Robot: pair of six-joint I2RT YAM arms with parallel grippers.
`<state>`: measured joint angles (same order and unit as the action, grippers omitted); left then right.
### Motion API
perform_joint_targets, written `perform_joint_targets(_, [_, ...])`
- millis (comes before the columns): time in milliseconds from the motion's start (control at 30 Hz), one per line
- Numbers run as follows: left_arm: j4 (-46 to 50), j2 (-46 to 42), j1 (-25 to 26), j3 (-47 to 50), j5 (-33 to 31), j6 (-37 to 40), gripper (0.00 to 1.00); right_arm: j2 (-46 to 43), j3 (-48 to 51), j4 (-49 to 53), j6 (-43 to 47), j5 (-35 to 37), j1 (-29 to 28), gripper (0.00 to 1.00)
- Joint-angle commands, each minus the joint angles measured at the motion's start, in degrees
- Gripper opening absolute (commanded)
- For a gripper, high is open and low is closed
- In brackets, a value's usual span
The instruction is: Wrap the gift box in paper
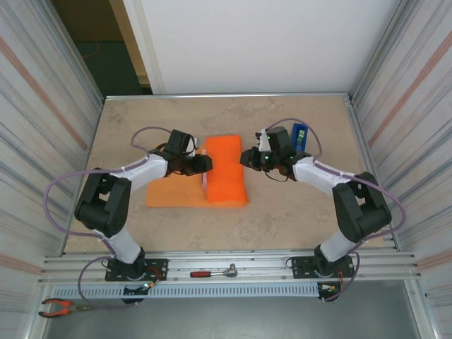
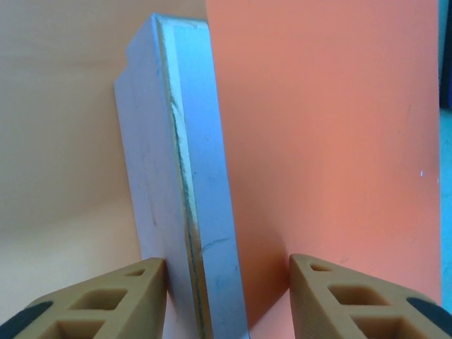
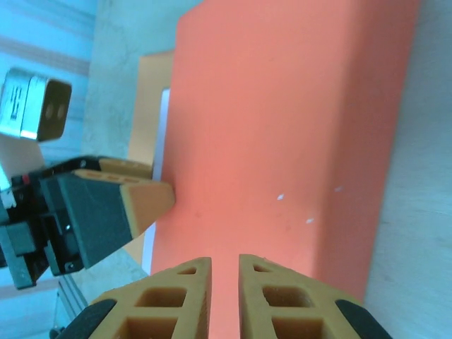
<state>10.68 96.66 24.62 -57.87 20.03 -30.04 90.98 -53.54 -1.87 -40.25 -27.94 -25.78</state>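
Note:
The paper (image 1: 227, 171), bright orange, lies draped over the gift box in the middle of the table, and its flat remainder spreads to the left (image 1: 169, 194). A pale strip of the gift box (image 1: 205, 181) shows at the left edge of the hump. In the left wrist view the gift box's pale side and corner edge (image 2: 173, 183) stand beside the paper (image 2: 325, 141). My left gripper (image 2: 227, 258) straddles that edge with its jaws partly apart, one finger by the pale side and one over the paper. My right gripper (image 3: 224, 260) is slightly open, with nothing between its fingers, over the paper's top (image 3: 282, 127).
A blue tape dispenser (image 1: 299, 135) stands behind the right gripper (image 1: 248, 157). A red-handled tool (image 1: 213, 272) lies on the front rail, with pliers (image 1: 60, 306) at the near left. Corrugated walls close in both sides.

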Motion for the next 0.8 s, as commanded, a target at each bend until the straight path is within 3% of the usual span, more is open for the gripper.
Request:
perform_joint_targets(0, [0.9, 0.6, 1.4, 1.3, -0.7, -1.8, 0.44, -2.4, 1.3, 3.3, 1.1, 0.6, 0.8, 0.16])
perform_joint_targets(400, [3.3, 3.1, 1.5, -1.5, -1.8, 0.8, 0.41, 6.0, -10.7, 12.1, 7.6, -0.4, 0.6, 0.14])
perform_joint_targets(600, [3.4, 3.1, 1.7, -1.7, -2.0, 0.6, 0.41, 13.5, -19.9, 17.7, 10.9, -2.5, -0.5, 0.00])
perform_joint_targets(767, [3.5, 3.2, 1.7, -1.9, -2.2, 0.7, 0.41, 18.2, -24.6, 20.8, 12.6, -2.9, -1.1, 0.00])
